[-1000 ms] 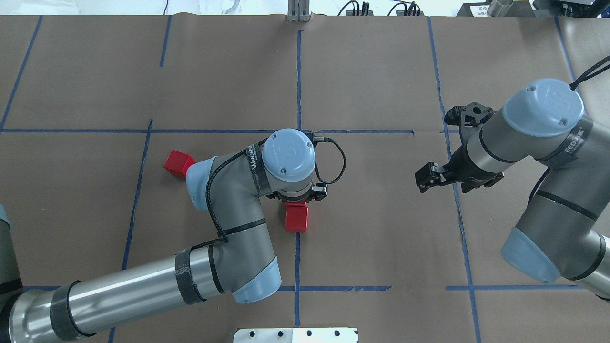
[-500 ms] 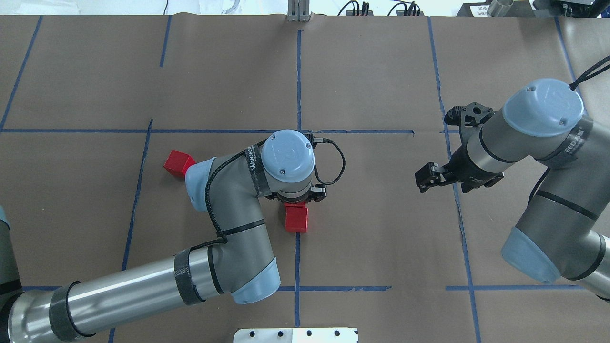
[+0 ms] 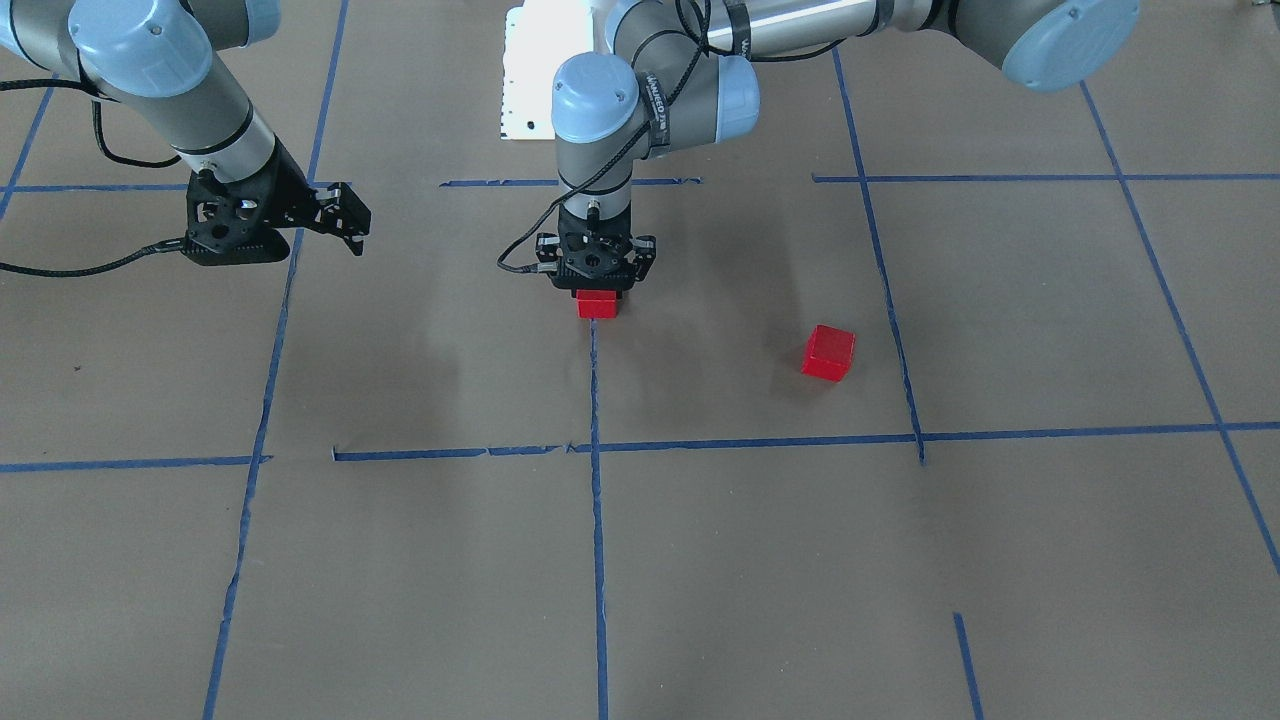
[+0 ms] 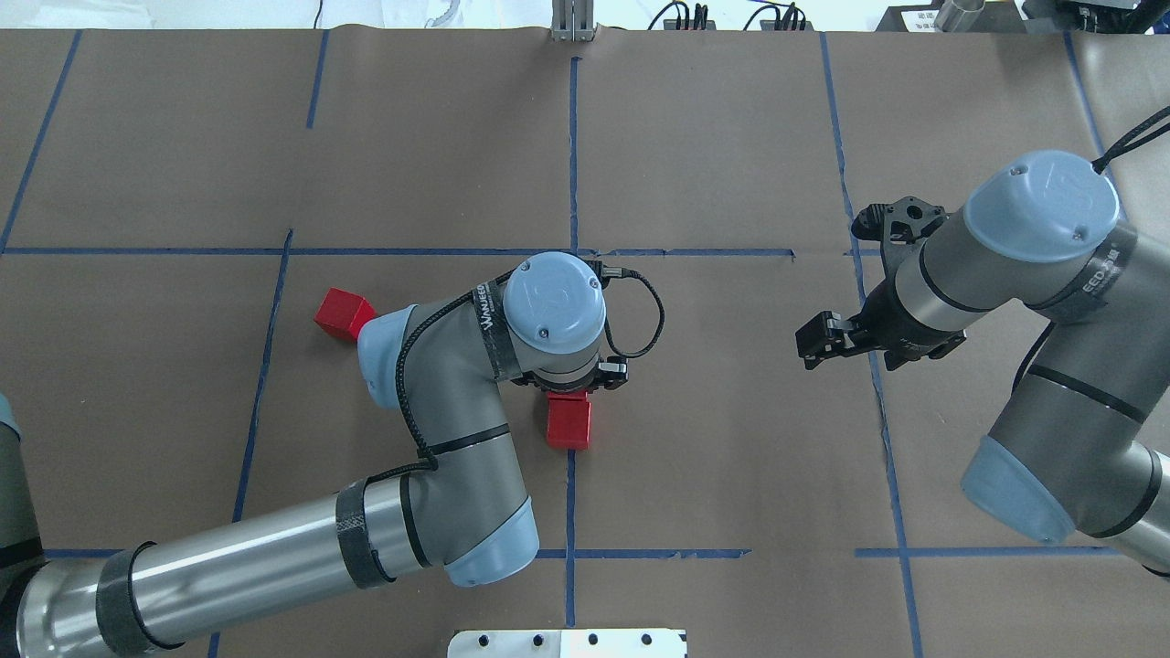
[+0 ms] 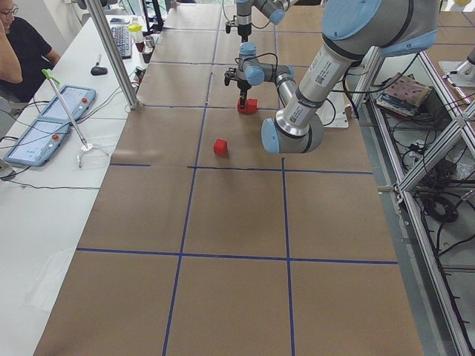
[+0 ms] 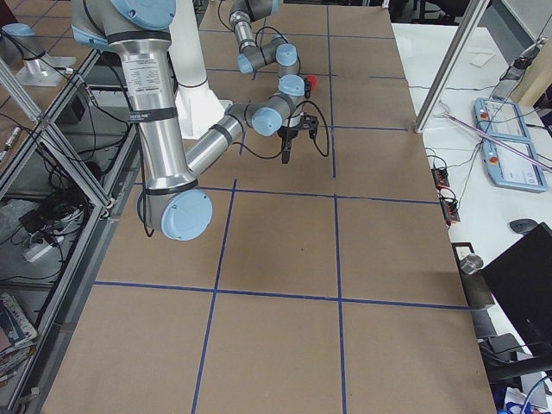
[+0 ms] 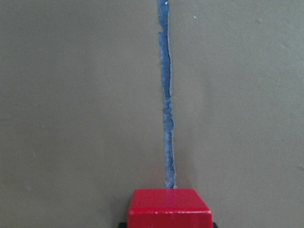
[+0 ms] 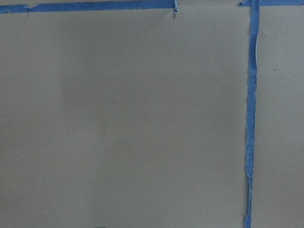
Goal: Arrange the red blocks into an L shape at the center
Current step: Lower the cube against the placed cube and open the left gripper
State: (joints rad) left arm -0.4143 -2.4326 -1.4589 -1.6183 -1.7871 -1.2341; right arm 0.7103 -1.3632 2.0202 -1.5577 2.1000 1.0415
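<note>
Brown-papered table [image 4: 731,137], and the center [image 4: 713,411] cell is where the L has to go. Left arm [image 4: 439,411] reaches straight down into it, I'd guess to line things up on the tape. Right pincer [image 4: 806,348] hangs off to the side, fingers spread and empty, probably just keeping clear. Left pincer [image 3: 597,288] is clenched on a red cube [image 7: 168,209], right between its fingers at the end of the blue tape strip [image 7: 166,95]. From overhead the red looks longer than one cube, so maybe a second butts against it, can't tell. Loose red cube [image 4: 343,313] sits skewed, well apart toward the robot's left.
</note>
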